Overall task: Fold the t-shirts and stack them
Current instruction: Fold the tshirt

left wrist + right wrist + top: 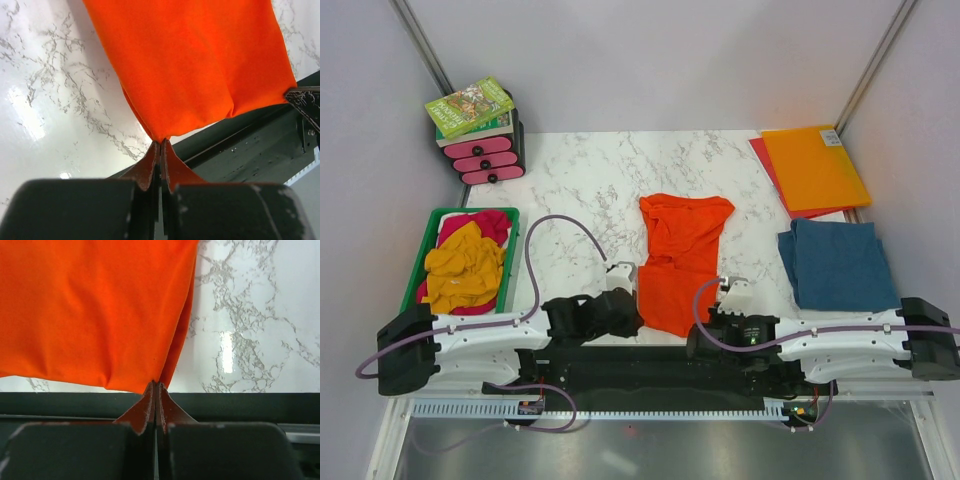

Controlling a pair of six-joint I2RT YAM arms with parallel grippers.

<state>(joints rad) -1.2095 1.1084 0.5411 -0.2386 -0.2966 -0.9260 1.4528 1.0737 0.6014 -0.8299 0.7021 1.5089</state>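
- Orange t-shirt (678,255): lies on the marble just left of the folded teal t-shirt (838,265), apart from it. It is already narrowed into a long strip, collar end away from the arms and hem end nearest them.
- Left gripper (161,142): fingers pressed together, pinching the hem corner farther from the teal t-shirt. Cloth puckers into a point at the tips.
- Right gripper (156,385): same state, nipping the hem corner nearer the teal t-shirt, with creases fanning from the bite.
- Handling, as a judgement: thin cotton, light, limp, no stiffness of its own. It will sag between the two pinches and drag on the marble, which looks glossy (so it probably slides rather than snags). Nothing fragile. The bite looks shallow, and a quick tug could pull a corner free.
- Where to hold: these two hem corners suit a lengthwise fold. Keep them level and evenly spread so the edge stays taut.
- Other shirts: mustard t-shirt (465,270) and magenta t-shirt (490,225) are heaped in the green bin (480,210), well left of the teal t-shirt.
- Folders (815,165) lie just behind the teal t-shirt.
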